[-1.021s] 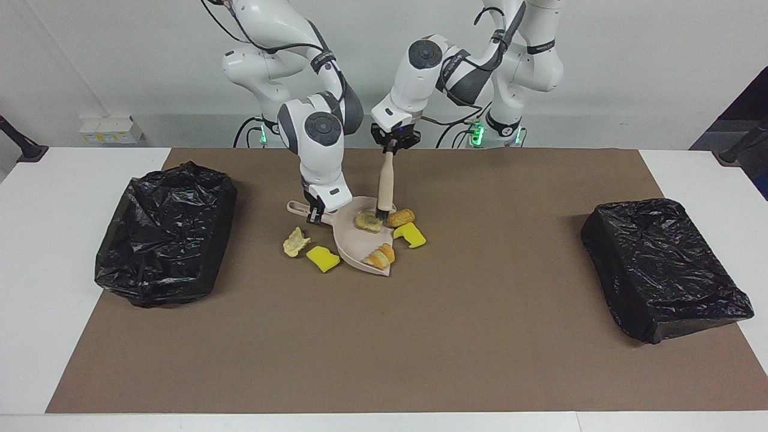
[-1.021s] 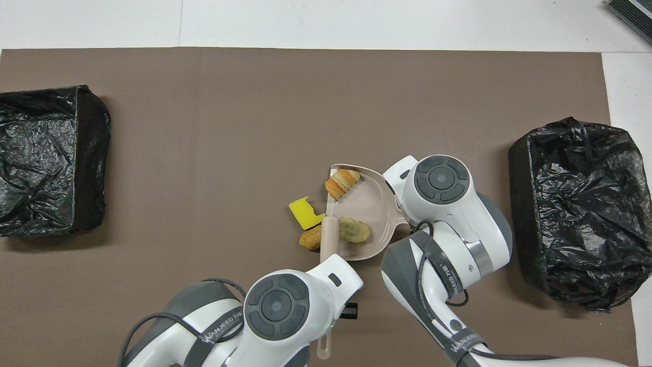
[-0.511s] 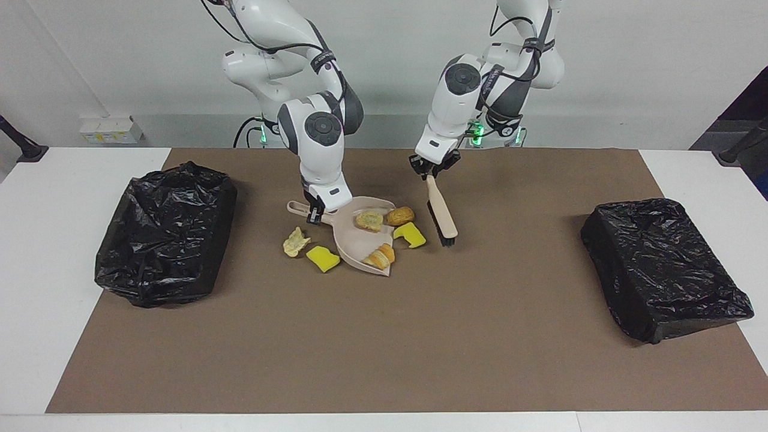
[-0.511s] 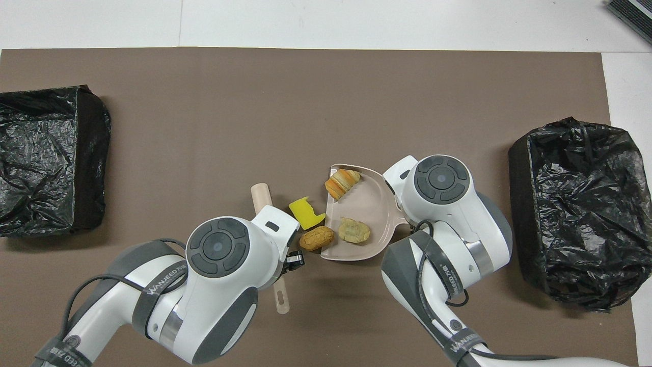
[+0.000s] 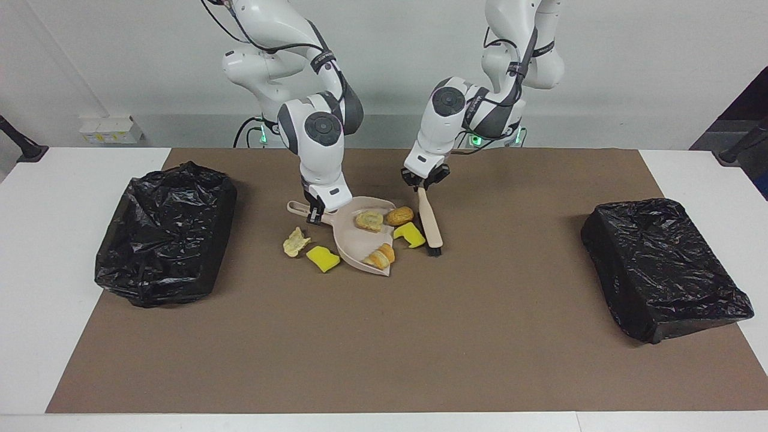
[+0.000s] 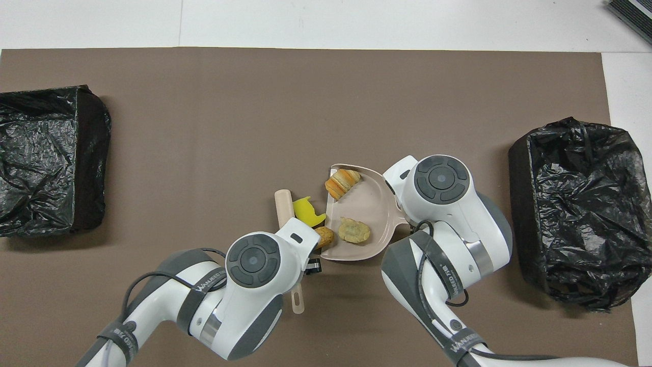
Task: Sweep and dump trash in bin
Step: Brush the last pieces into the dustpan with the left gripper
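The beige dustpan (image 5: 354,240) (image 6: 374,201) lies on the brown mat, and my right gripper (image 5: 314,214) is shut on its handle. Two tan trash lumps (image 5: 369,220) (image 6: 342,182) sit in the pan. Another tan lump (image 5: 400,215) (image 6: 324,236) and a yellow sponge chunk (image 5: 409,235) (image 6: 305,211) lie just off the pan's open edge. A second yellow chunk (image 5: 323,258) and a pale crumpled piece (image 5: 295,241) lie at the pan's closed side. My left gripper (image 5: 423,181) is shut on the brush (image 5: 428,219) (image 6: 282,203), tilted, bristles down beside the first yellow chunk.
A bin lined with a black bag (image 5: 165,231) (image 6: 575,214) stands at the right arm's end of the table. A second one (image 5: 663,267) (image 6: 51,163) stands at the left arm's end. The brown mat (image 5: 384,336) covers the table's middle.
My left arm lifted the brush out of the pan, swung it toward its own end of the table, then brought the bristles back down beside the yellow chunk. The right arm and dustpan stayed still.
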You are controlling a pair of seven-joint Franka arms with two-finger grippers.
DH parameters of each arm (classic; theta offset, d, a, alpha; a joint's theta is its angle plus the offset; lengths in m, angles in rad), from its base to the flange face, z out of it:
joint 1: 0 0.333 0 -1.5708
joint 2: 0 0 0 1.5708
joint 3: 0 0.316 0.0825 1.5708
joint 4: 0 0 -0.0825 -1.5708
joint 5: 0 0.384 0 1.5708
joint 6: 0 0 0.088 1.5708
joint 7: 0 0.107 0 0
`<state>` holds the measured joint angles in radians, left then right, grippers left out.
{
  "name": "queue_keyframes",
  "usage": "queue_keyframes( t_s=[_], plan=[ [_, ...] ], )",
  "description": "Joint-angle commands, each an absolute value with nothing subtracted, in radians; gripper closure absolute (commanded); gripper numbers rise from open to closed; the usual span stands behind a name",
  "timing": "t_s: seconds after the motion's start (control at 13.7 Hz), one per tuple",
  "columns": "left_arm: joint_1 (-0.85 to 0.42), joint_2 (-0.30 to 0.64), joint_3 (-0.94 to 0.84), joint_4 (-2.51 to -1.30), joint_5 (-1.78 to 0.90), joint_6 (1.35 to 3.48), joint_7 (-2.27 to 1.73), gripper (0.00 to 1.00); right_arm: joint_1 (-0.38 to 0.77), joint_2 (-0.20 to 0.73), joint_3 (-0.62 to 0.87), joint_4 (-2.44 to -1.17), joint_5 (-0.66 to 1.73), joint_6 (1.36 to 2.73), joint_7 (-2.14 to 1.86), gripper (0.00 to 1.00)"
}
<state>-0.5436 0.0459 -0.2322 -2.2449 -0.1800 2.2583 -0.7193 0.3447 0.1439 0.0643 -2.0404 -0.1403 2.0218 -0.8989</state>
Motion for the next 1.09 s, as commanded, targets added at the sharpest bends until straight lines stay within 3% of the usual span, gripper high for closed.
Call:
queue_keyframes(
  t_s=[0.0, 0.36, 0.8, 1.02],
  plan=[
    [-0.607, 0.075, -0.225, -2.211, -0.195, 2.318, -0.675, 1.0, 0.336, 0.147, 0.072, -2.048, -0.123, 2.042, -0.897, 1.0],
    [-0.701, 0.109, -0.227, -2.134, -0.209, 2.369, -0.676, 1.0, 0.334, 0.147, 0.072, -2.048, -0.123, 2.042, -0.897, 1.0],
    [-0.646, 0.097, -0.218, -2.131, -0.203, 2.247, -0.669, 1.0, 0.334, 0.147, 0.071, -2.048, -0.123, 2.042, -0.896, 1.0],
    [-0.653, 0.103, -0.221, -2.074, -0.206, 2.208, -0.683, 1.0, 0.336, 0.147, 0.071, -2.048, -0.123, 2.042, -0.896, 1.0]
  ],
)
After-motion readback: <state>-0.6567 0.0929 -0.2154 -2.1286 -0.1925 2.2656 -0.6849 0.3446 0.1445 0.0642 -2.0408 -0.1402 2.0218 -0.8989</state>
